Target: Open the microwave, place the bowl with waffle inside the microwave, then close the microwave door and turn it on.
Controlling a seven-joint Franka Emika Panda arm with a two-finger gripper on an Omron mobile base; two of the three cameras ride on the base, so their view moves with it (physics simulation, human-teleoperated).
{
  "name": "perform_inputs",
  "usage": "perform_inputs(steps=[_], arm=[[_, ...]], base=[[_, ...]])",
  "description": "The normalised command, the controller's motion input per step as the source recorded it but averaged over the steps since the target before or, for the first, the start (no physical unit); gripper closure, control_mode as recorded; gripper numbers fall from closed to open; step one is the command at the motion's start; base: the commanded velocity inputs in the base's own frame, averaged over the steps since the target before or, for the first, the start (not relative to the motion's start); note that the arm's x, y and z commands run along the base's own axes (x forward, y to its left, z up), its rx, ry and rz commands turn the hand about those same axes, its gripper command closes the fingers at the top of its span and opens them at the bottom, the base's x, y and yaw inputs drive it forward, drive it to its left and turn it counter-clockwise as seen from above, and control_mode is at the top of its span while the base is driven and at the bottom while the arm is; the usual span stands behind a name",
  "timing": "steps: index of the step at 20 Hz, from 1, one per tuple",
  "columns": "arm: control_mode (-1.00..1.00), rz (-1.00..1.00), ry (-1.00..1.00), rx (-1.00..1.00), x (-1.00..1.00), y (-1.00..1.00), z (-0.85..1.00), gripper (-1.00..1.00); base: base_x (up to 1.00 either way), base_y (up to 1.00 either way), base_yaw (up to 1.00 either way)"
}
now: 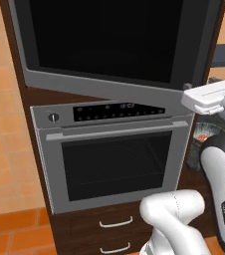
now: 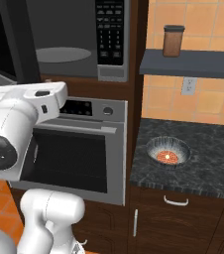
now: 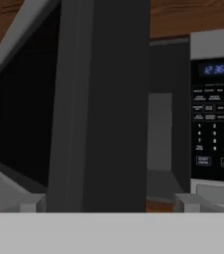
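The microwave (image 2: 79, 39) is built in above a silver oven. Its cavity shows a round turntable, and its black keypad (image 3: 214, 124) is on the right. The microwave door (image 1: 109, 45), black glass in a silver-grey frame, stands swung out to the left. In the hand view, the door's dark edge (image 3: 104, 99) rises straight ahead. My gripper (image 3: 111, 202) is open, its two fingertips (image 3: 32, 203) wide apart on either side of that edge. The bowl with waffle (image 2: 168, 151), small and grey with reddish food, sits on the dark counter right of the oven and appears behind my arm (image 1: 206, 132).
The silver oven (image 1: 114, 159) with its knob and handle bar sits below the microwave, with drawers under it. The speckled counter (image 2: 208, 168) lies to the right. Above it, a grey shelf (image 2: 193, 64) carries a brown jar (image 2: 173, 40). My white arm fills the lower foreground.
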Motion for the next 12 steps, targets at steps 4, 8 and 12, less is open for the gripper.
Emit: perform_inputs(steps=[4, 8, 12], arm=[[-1.00, 0.00, -0.06, 0.00, -0.70, -0.61, 0.40, -1.00], [-1.00, 0.18, -0.07, 0.00, -0.56, -0.21, 0.21, -1.00], [-1.00, 0.36, 0.00, 0.00, -0.03, 0.00, 0.00, -1.00]], base=[[0.00, 0.00, 0.00], [0.00, 0.00, 0.00], [0.00, 0.00, 0.00]])
